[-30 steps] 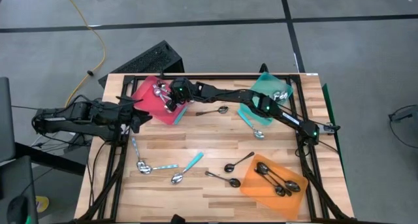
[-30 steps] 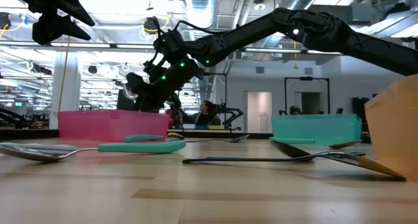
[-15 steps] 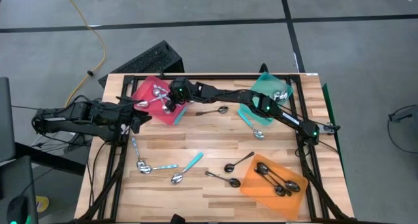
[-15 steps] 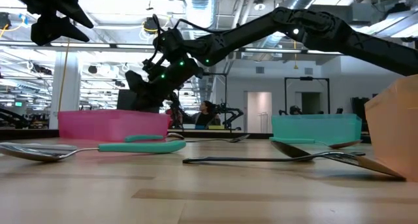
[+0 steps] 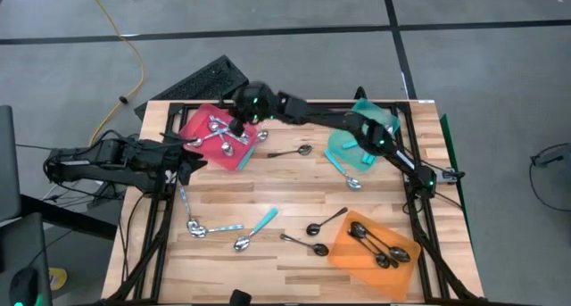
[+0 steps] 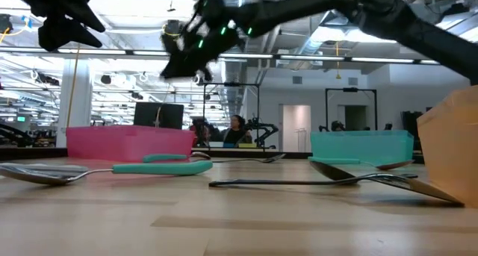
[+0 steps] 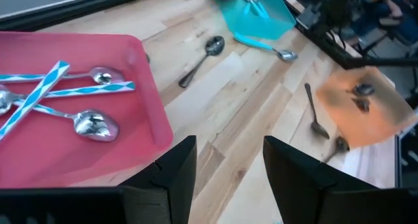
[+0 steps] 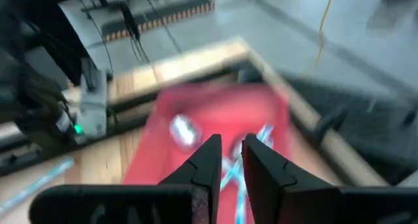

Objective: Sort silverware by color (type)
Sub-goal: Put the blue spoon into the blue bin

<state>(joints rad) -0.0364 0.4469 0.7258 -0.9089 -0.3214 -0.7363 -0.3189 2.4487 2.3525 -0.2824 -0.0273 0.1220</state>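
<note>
Reaching across from the right, with the right gripper (image 5: 239,125) hanging above the red tray (image 5: 202,151), fingers nearly closed with a narrow gap, holding nothing. Lying in that tray: several spoons with blue-and-white patterned handles. Waiting at the table's left edge: the left gripper (image 5: 183,160), fingers spread apart and empty. Resting in the orange tray (image 5: 350,255): black spoons (image 5: 375,245). Scattered over the table (image 5: 294,194): more spoons (image 5: 243,242).

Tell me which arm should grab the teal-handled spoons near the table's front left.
Left. Its gripper waits at the table's left edge, open, closest to those spoons. The right gripper hangs above the red tray, stretched across the table.
</note>
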